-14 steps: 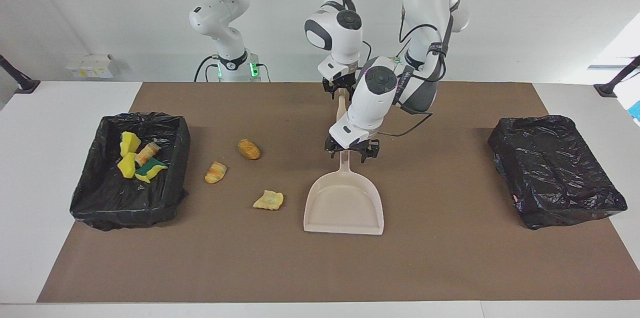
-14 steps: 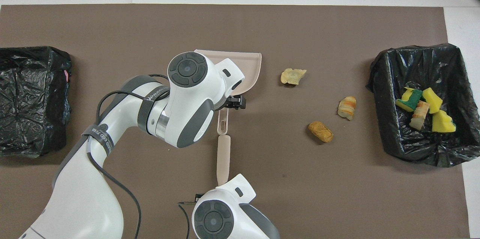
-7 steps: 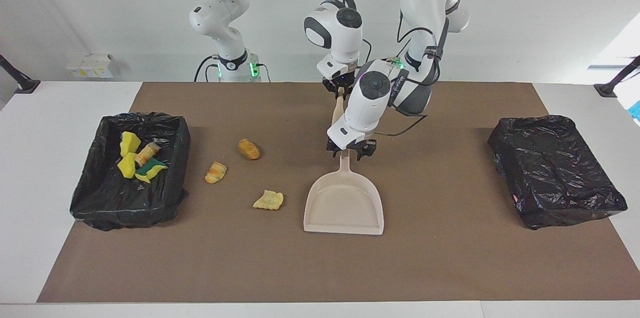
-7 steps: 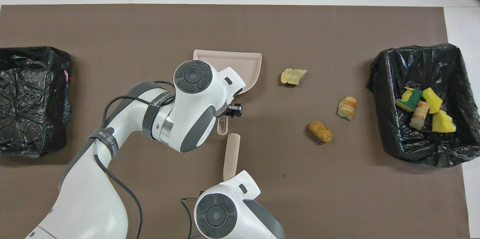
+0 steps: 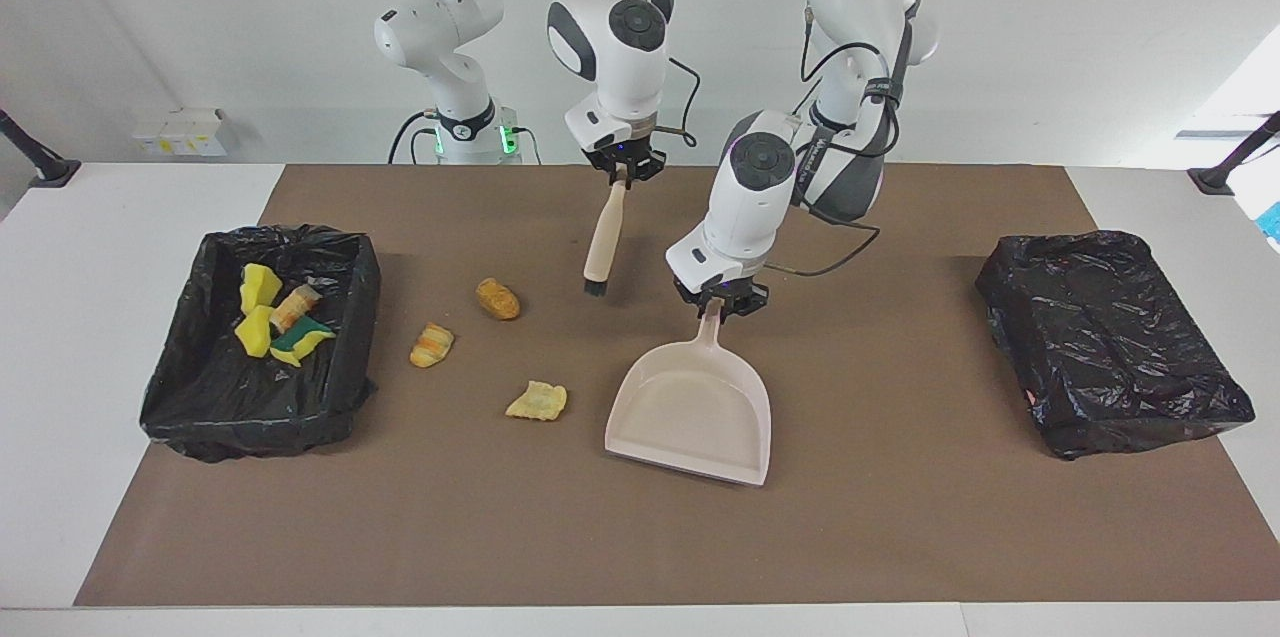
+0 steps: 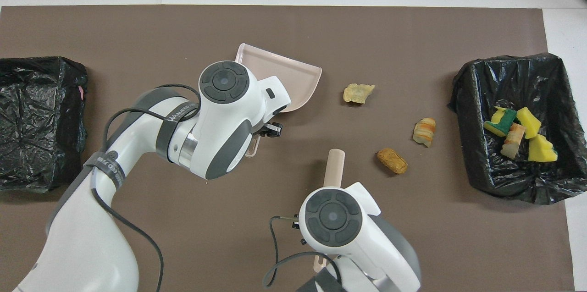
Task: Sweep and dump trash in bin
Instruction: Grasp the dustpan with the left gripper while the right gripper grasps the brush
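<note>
My left gripper [image 5: 718, 305] is shut on the handle of the beige dustpan [image 5: 690, 412], which sits mid-mat, skewed, its mouth facing away from the robots. Above the mat, my right gripper [image 5: 622, 169] is shut on the top of the brush [image 5: 604, 239], which hangs bristles down beside the dustpan's handle. Three pieces of trash lie loose on the mat: a brown lump [image 5: 497, 298], a striped lump [image 5: 432, 345] and a pale flat one [image 5: 537, 401]. Several more, yellow sponges among them [image 5: 258, 329], lie in the black-lined bin [image 5: 250, 417] at the right arm's end.
A second bin wrapped in a black bag [image 5: 1110, 337] stands at the left arm's end of the brown mat. From overhead, the left arm covers part of the dustpan [image 6: 293, 79], and the brush [image 6: 334, 168] pokes out from under the right wrist.
The left gripper closed on the dustpan handle and turned the pan askew. The right gripper lifted the brush off the mat and carried it toward the loose trash.
</note>
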Motion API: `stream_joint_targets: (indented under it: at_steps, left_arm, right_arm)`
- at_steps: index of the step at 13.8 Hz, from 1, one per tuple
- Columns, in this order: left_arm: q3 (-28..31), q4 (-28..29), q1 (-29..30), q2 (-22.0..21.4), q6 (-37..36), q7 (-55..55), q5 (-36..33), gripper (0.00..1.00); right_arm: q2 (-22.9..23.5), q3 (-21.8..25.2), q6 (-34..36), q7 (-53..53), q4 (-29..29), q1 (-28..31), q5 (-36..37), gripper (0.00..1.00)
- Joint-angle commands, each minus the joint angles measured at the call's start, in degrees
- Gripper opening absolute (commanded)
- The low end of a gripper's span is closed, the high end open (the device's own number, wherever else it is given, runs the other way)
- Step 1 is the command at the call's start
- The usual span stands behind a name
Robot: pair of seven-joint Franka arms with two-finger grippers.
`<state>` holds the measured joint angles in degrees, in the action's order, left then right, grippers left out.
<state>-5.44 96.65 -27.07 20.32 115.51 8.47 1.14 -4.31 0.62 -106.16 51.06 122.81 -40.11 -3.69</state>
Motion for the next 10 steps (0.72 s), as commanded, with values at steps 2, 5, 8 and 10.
stream_joint_targets:
  at_steps: [2, 5, 8, 10]
  left_arm:
    - [0.1, 0.4, 5.4, -5.7, -6.9, -17.9, -1.6, 0.0]
    - [0.1, 0.5, 9.8, -9.2, -13.8, -33.1, -1.9, 0.0]
    - [0.1, 1.0, 13.7, -11.3, -18.0, -49.6, -4.0, 0.0]
    - [0.1, 1.4, 14.4, -11.5, -18.0, -58.7, -6.1, 0.0]
  right_arm:
    - [-4.2, -0.5, 3.2, -7.0, 1.0, 7.6, 3.4, 0.0]
    - [-5.4, -0.4, 3.0, -12.2, 1.0, 15.7, 3.7, 0.0]
    - [-5.2, -0.4, 2.0, -24.2, 2.0, 25.6, 4.2, 0.0]
    - [-5.3, -0.4, -1.6, -33.6, 3.9, 30.9, 5.3, 0.0]
